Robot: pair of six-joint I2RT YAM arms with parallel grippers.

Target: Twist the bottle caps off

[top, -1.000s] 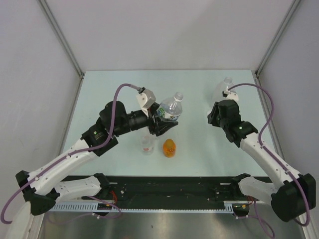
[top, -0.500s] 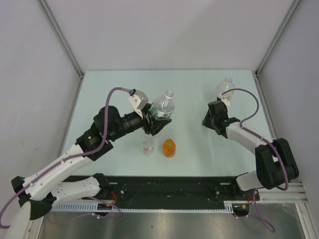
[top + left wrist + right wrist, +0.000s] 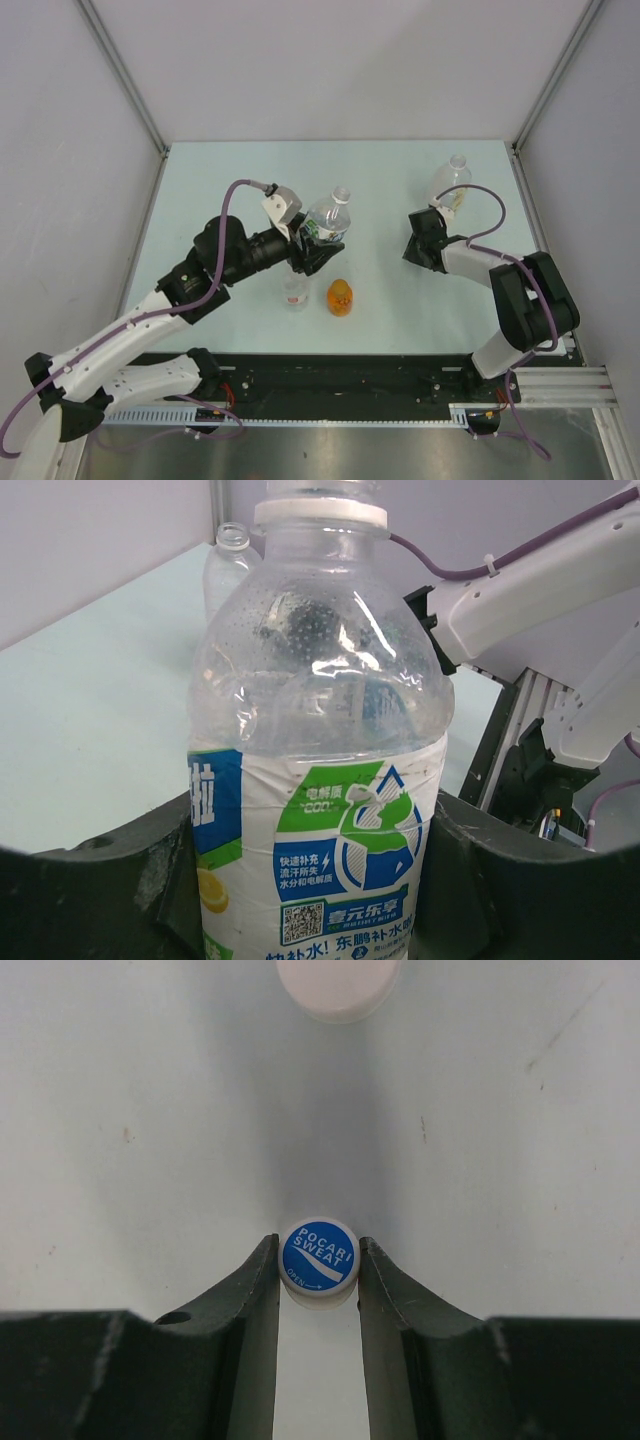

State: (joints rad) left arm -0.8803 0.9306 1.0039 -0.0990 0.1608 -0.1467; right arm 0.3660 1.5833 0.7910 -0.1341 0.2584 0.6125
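My left gripper [image 3: 312, 248] is shut on the blue-labelled clear bottle [image 3: 326, 221] and holds it upright; in the left wrist view the jaws press both sides of its label [image 3: 330, 860]. Its neck shows a white ring and no cap. My right gripper [image 3: 414, 247] is low over the table, shut on the blue cap [image 3: 318, 1256], which sits between both fingertips. A white cap [image 3: 338, 984] lies on the table just ahead of it. The large clear bottle [image 3: 449, 180] stands at the far right. The small red-labelled bottle [image 3: 293, 292] and the small orange bottle [image 3: 340, 297] stand near the front.
The large clear bottle also shows behind the held one in the left wrist view [image 3: 228, 565], its neck open. The right arm [image 3: 520, 290] is folded low along the table's right side. The enclosure walls close the back and sides.
My right gripper has dropped down and slightly left, toward the table, and its arm has folded low. My left gripper has shifted the held bottle a little to the left.
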